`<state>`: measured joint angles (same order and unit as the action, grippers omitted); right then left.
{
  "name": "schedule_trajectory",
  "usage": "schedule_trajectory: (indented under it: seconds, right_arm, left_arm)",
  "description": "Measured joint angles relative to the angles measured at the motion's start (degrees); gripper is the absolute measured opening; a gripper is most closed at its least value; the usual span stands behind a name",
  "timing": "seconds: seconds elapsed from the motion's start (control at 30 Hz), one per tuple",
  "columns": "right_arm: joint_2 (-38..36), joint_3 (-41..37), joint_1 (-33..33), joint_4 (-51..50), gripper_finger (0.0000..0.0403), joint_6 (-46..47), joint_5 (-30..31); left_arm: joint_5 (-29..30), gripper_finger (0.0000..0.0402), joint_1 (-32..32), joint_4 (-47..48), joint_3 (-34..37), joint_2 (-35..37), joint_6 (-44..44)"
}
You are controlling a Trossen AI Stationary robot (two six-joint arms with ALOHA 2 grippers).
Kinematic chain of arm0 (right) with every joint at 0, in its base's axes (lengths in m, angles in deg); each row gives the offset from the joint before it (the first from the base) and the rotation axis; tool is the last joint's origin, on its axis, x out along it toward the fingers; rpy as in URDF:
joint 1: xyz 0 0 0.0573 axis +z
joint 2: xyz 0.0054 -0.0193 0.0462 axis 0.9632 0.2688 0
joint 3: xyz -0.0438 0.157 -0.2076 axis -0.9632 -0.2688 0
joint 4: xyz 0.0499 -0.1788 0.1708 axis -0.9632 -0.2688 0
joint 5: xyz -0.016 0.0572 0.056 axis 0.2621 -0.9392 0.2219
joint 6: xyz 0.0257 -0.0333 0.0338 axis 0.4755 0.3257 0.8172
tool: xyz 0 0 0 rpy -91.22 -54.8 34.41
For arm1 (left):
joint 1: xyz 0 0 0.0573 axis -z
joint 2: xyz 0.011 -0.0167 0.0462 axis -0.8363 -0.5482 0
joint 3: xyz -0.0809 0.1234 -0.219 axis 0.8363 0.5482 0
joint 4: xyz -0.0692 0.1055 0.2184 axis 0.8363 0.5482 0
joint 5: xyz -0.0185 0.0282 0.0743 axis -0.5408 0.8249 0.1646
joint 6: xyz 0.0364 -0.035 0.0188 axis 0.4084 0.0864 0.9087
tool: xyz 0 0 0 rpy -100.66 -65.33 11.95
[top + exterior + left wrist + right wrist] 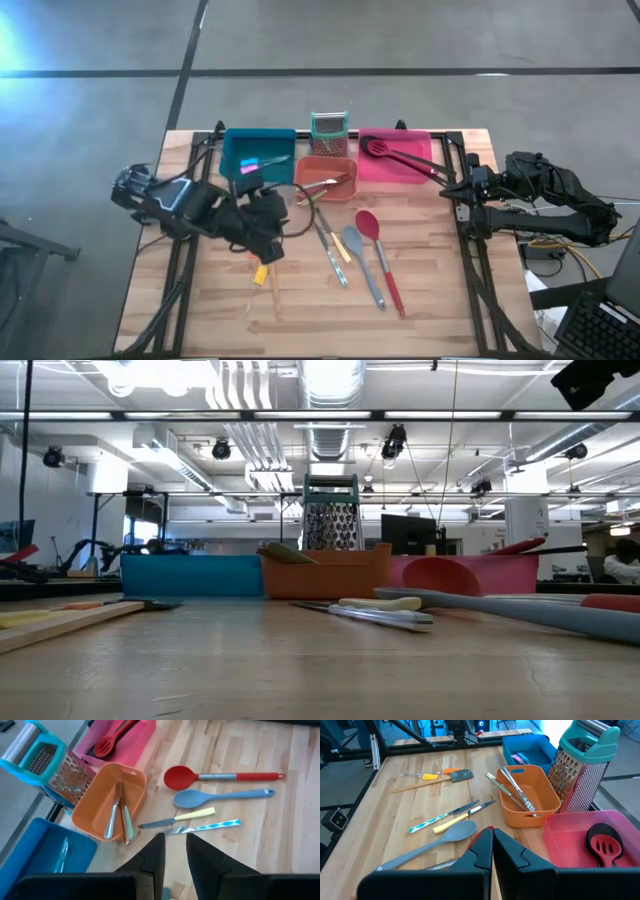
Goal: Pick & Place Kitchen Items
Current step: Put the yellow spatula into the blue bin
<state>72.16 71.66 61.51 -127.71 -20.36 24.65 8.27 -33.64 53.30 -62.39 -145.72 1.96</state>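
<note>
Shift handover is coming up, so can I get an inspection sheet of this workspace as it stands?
Surface: wooden table, bare between the utensils.
Job's things: red spoon, grey spoon, yellow-handled knife and patterned-handled knife loose on the table; cutlery in the orange bin; red slotted spatula in the pink bin; orange and yellow tools lie apart.
Clutter: grater behind the bins; blue bin.
Grippers: left gripper jaws slightly apart, empty, over the table; right gripper shut, empty, at the right edge.
Cables: bundle beside the right arm.
Surroundings: ceiling lights, a person far off.
</note>
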Motion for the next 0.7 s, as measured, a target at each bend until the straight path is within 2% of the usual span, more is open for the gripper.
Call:
schedule_trajectory:
  seconds: [0.2, 0.33, 0.43, 0.7]
  right_arm:
    - [0.00, 0.00, 0.00, -0.02, 0.0009, 0.00, -0.01]
    - [0.00, 0.00, 0.01, -0.02, 0.0009, 0.01, -0.01]
    - [0.00, 0.00, -0.01, -0.01, 0.0009, 0.01, 0.01]
    - [0.00, 0.00, 0.00, -0.01, 0.0009, 0.01, -0.01]
  left_arm:
    - [0.30, 0.0067, 2.83, -0.89, 3.75, 1.70, -3.31]
    - [3.07, 0.0057, 4.73, -1.37, 7.47, 5.36, -7.57]
    - [5.38, 0.0051, 6.03, -2.75, 11.55, 8.80, -11.25]
    - [5.55, 0.0039, 8.19, -8.63, 24.78, 17.07, -19.50]
